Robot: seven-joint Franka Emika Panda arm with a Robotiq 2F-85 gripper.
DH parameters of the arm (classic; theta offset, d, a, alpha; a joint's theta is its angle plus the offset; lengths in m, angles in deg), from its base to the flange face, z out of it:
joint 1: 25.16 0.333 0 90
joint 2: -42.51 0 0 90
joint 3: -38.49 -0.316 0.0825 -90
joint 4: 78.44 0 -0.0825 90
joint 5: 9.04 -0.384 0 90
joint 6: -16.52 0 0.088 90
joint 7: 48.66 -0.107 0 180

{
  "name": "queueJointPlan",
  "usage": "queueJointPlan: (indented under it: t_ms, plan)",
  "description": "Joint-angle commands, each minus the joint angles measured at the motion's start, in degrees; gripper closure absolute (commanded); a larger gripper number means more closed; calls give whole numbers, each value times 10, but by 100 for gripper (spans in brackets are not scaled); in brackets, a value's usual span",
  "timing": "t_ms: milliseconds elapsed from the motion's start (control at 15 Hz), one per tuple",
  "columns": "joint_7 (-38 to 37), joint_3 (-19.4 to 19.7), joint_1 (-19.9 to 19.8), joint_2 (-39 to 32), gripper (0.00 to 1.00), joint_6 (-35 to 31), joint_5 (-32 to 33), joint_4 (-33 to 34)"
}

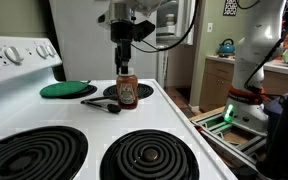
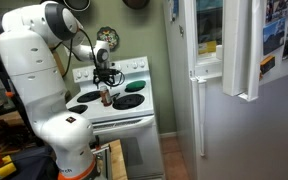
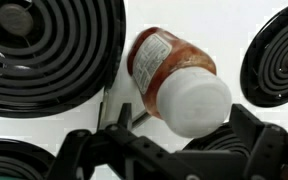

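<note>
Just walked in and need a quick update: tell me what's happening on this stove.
A robot arm holds its open fingers right above a white-capped bottle, which stands upright among the burners of the stove. Nothing is gripped. A green disc and a black utensil lie beside it.

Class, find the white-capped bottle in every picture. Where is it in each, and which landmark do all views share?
Exterior view: bottle at centre, upright on the white stovetop.
Exterior view: bottle small, left of centre, on the stovetop.
Wrist view: bottle at centre, cap nearest the camera.
Shared landmark: black coil burners.
</note>
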Motion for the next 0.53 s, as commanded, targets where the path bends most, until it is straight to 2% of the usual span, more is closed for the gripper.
queueJointPlan:
  t_ms: [0,467]
  plan:
    - [-29,-4,3,-8,0,-5,22,-8]
    - [-38,-4,2,-28,0,-5,17,-6]
